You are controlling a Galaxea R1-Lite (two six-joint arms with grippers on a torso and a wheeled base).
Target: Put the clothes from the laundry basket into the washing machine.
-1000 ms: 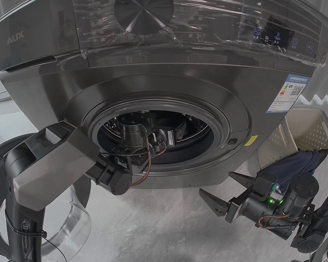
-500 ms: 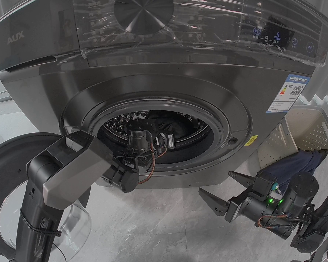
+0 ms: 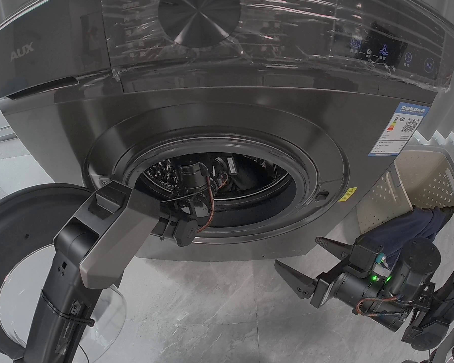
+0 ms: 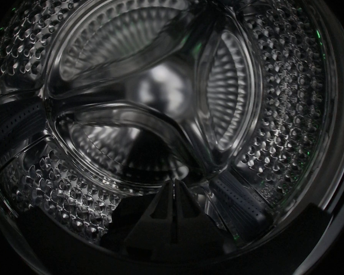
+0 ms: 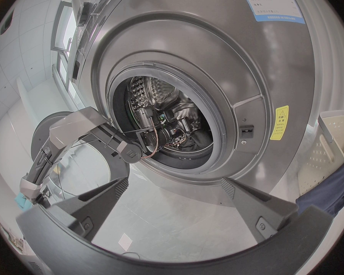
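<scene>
My right pincer [image 3: 300, 255], spread wide at four o'clock, could tip the laundry basket [image 3: 429, 177] if it tugs the navy garment [image 3: 406, 232] draped over its rim, long axis two-to-eight o'clock, low end pointing at that pincer, while my left pincer [image 4: 174, 190], pressed together, sits inside the washing machine [image 3: 237, 102].

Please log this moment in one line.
left gripper: shut, inside drum | right gripper: open, empty | blue garment: hanging from laundry basket

Low in the frame, dark shapes [image 4: 122, 220] under the left gripper [image 4: 175, 190] (fingertips together) are too dim to identify. The right arm [image 3: 419, 264] hides part of the clothes [image 3: 413, 228] hanging from the laundry basket [image 3: 429, 177].
</scene>
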